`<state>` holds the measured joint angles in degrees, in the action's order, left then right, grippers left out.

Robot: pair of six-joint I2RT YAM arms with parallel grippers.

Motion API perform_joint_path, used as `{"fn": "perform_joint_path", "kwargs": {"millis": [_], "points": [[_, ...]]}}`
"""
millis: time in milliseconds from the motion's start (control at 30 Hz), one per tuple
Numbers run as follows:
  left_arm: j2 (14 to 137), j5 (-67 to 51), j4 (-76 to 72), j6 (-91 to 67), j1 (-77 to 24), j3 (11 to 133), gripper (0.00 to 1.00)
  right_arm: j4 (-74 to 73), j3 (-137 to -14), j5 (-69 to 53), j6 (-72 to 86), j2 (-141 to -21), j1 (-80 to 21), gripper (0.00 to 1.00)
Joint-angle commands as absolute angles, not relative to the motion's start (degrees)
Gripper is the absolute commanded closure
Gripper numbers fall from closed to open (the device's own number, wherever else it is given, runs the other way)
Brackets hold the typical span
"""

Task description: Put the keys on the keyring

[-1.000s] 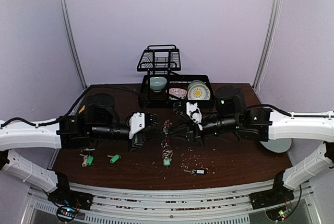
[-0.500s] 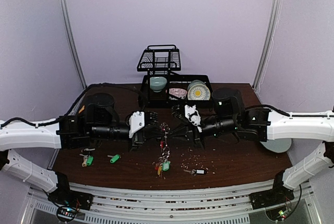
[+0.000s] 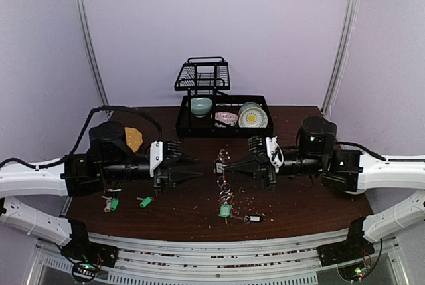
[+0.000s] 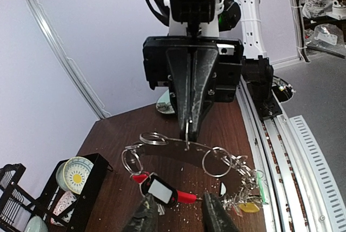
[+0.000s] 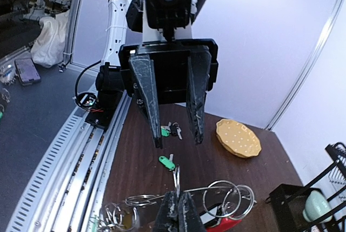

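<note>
Two green-tagged keys [image 3: 146, 200], 8 o'clock of the keyring [image 3: 224, 192] pinched in the right gripper [image 3: 232, 165], are probably to be fetched next by the parted left gripper [image 3: 192, 168].

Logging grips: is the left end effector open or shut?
Open: the left end effector shows its fingers apart, gripping nothing.

Robotics lab test cell: plain lavender enclosure walls [image 3: 212, 19], slotted aluminium rail [image 3: 212, 250] along bottom of frame, exposed circuit board [image 3: 86, 270] lower left.
</note>
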<state>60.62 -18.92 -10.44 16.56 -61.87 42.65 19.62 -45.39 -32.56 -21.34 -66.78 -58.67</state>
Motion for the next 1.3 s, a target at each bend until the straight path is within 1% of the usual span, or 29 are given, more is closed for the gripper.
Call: {"fn": "perform_joint_path", "kwargs": {"millis": [0, 100, 200, 400, 533, 633, 800, 867, 967, 1033, 1133, 1267], "points": [[62.67, -23.05, -13.46, 20.34, -61.69, 44.85, 0.71, 32.5, -40.89, -29.22, -35.04, -64.21, -59.57, 1.0], [62.77, -24.52, -16.7, 21.63, -61.77, 43.77, 0.72, 36.16, -40.52, -28.19, -41.05, -64.52, -59.52, 1.0], [63.86, -24.08, -17.2, 23.44, -61.86, 44.3, 0.72, 36.61, -41.53, -30.58, -45.91, -65.67, -59.57, 1.0], [65.71, -24.24, -19.47, 26.34, -62.05, 45.04, 0.72, 40.32, -41.65, -34.44, -45.92, -66.91, -59.5, 1.0], [66.43, -24.32, -23.63, 27.14, -62.05, 45.0, 0.72, 45.62, -42.79, -40.07, -32.13, -68.42, -57.59, 1.0], [66.44, -25.33, -27.38, 24.74, -62.05, 44.47, 0.72, 50.75, -42.94, -41.5, -21.47, -70.01, -56.86, 1.0], [66.33, -26.04, -33.47, 21.33, -62.05, 42.8, 0.72, 63.86, -39.43, -42.46, -11.17, -71.52, -56.81, 1.0], [66.24, -26.36, -35.25, 20.5, -62.05, 42.55, 0.74, 65.08, -39.4, -42.82, -9.81, -71.88, -56.85, 1.0], [66.8, -27.4, -34.97, 20.68, -62.09, 43.43, 0.75, 63.33, -39.73, -42.68, -11.58, -71.69, -57.03, 1.0], [67.28, -27.61, -33.27, 20.87, -62.21, 44.49, 0.75, 57.44, -40.54, -41.57, -16.19, -70.82, -57.2, 1.0], [67.09, -28.0, -31.39, 21.32, -62.4, 45.5, 0.73, 44.49, -43.26, -38.78, -26.51, -69.55, -58.06, 1.0], [67.1, -28.25, -25.85, 23.34, -62.65, 47.81, 0.73, 37.16, -44.69, -35.7, -34.9, -68.34, -58.93, 1.0]]}}
